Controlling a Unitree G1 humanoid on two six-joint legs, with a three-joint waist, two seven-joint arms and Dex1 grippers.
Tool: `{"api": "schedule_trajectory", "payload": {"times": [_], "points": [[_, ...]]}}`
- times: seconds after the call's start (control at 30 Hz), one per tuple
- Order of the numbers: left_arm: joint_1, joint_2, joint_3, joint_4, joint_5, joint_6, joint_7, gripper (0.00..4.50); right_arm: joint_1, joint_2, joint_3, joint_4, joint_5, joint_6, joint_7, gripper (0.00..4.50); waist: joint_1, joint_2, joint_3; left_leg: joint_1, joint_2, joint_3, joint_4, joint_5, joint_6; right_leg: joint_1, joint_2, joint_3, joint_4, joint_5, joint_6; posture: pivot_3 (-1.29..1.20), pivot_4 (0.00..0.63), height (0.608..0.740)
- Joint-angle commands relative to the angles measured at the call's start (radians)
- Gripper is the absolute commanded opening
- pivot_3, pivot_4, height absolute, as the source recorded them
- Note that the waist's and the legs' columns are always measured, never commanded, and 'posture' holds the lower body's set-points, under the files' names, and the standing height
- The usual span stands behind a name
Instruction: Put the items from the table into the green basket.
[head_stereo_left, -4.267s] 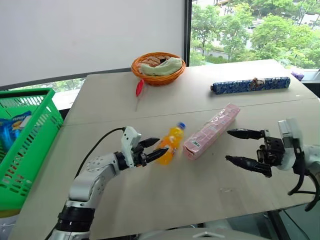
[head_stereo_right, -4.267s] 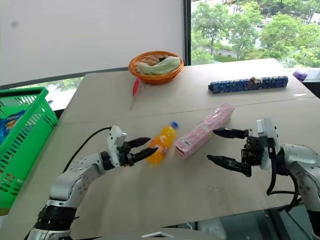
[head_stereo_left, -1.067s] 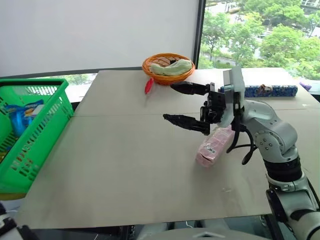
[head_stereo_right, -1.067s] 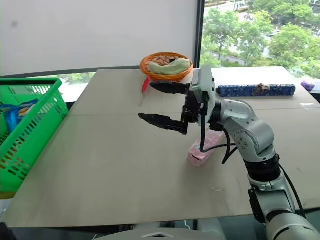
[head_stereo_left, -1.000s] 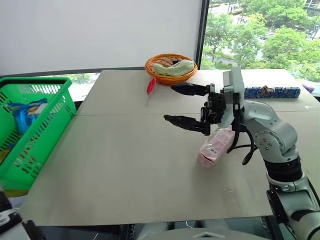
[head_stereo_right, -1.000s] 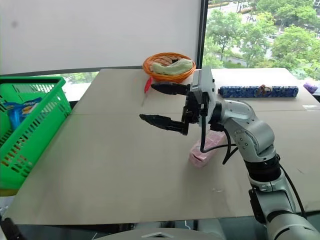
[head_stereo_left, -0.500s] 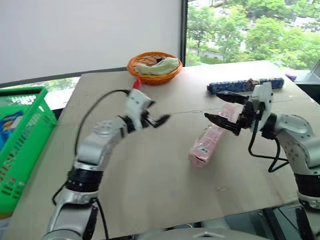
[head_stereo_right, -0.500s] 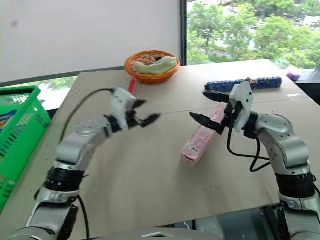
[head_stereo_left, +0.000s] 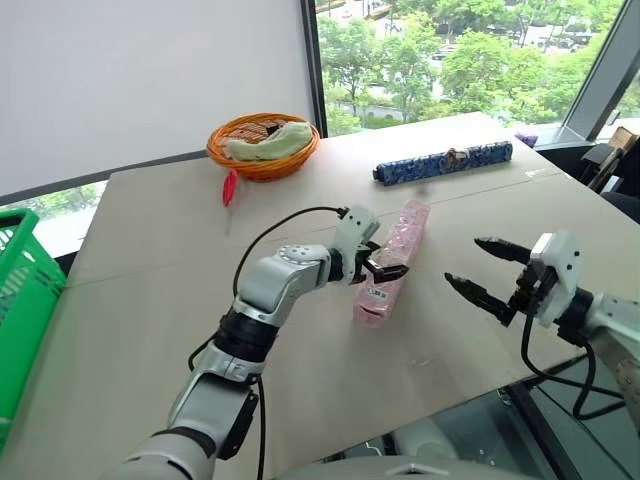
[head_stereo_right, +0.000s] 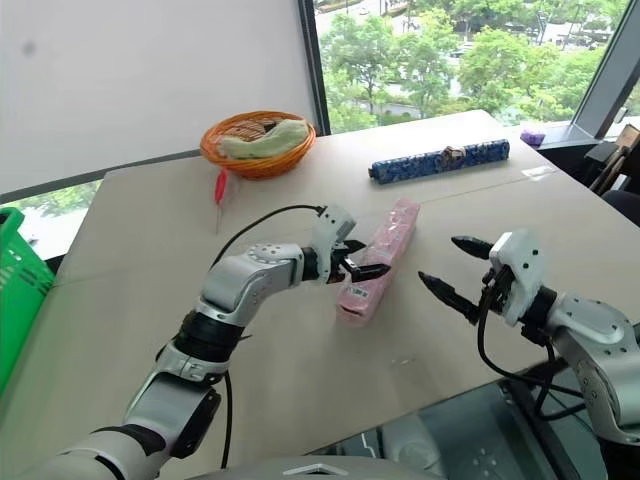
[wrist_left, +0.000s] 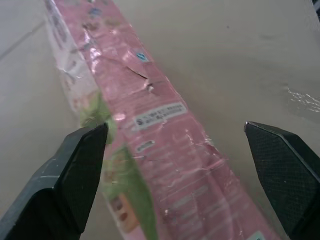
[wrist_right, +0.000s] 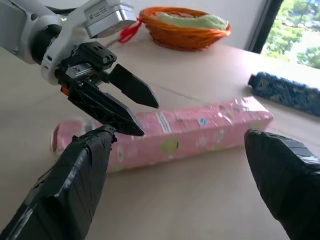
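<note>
The pink box (head_stereo_left: 386, 262) lies on the table (head_stereo_left: 150, 300), not yet lifted; the green basket (head_stereo_left: 22, 310) sits at the far left edge, well apart. No bottle remains on the table, but the box is not the last item; a blue roll lies there too. The left gripper (head_stereo_left: 385, 268) stands wide open at the box's near half, empty. The right gripper (head_stereo_left: 487, 269) hangs open to the box's right, also empty. Half a second ago the left gripper was clear of the box; the right one was closer to it.
</note>
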Motion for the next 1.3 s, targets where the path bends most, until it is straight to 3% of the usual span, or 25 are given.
{"api": "schedule_trajectory", "payload": {"times": [0.03,0.4,0.83,0.93,1.0,1.13,1.3], "points": [[-0.040,-0.014,-0.028,0.030,0.061,0.042,0.058,4.48,0.014,-0.005,-0.020,-0.042,-0.008,-0.031,-0.005,4.50,-0.010,0.000,0.000,0.000,0.000,0.000,0.000,0.000,0.000,0.000,0.000,0.000,0.000,0.000,0.000,-0.45,0.000,0.740],[-0.029,0.029,-0.117,0.091,0.252,-0.076,0.131,4.48,0.023,0.015,-0.001,-0.042,-0.012,-0.054,-0.019,4.50,-0.043,0.001,-0.001,0.004,0.000,-0.003,0.000,0.000,0.000,0.007,0.000,-0.003,-0.004,0.000,0.002,-0.46,0.000,0.740],[-0.001,0.031,-0.056,0.100,0.254,-0.115,0.122,4.48,-0.017,0.022,0.026,-0.014,-0.025,-0.075,-0.009,4.50,-0.055,0.002,-0.001,0.003,0.001,-0.005,0.000,0.000,0.000,0.008,0.000,-0.005,-0.008,0.001,0.003,-0.43,0.000,0.740],[0.021,0.028,-0.033,0.068,0.225,-0.107,0.096,3.68,-0.031,0.024,0.036,-0.006,-0.026,-0.076,-0.007,4.50,-0.054,0.002,-0.002,0.003,0.001,-0.005,0.000,0.000,0.000,0.008,0.000,-0.006,-0.008,0.001,0.003,-0.42,0.000,0.740],[0.031,0.023,-0.017,0.053,0.217,-0.105,0.098,2.85,-0.038,0.023,0.037,0.000,-0.025,-0.077,-0.003,4.50,-0.054,0.002,-0.002,0.003,0.001,-0.005,0.000,0.000,0.000,0.008,0.000,-0.006,-0.008,0.001,0.003,-0.42,0.000,0.740],[0.034,0.023,-0.001,0.053,0.216,-0.103,0.095,2.23,-0.049,0.019,0.036,0.012,-0.023,-0.080,0.005,4.50,-0.048,0.002,-0.002,0.002,0.001,-0.005,0.000,0.000,0.000,0.008,0.000,-0.006,-0.009,0.001,0.003,-0.41,0.000,0.740],[0.025,0.012,0.040,0.064,0.221,-0.130,0.128,0.33,-0.058,0.023,0.047,0.021,-0.027,-0.087,0.012,4.50,-0.041,0.003,-0.002,0.003,0.001,-0.005,0.000,0.000,0.000,0.008,0.000,-0.007,-0.009,0.001,0.003,-0.40,0.000,0.740]]}}
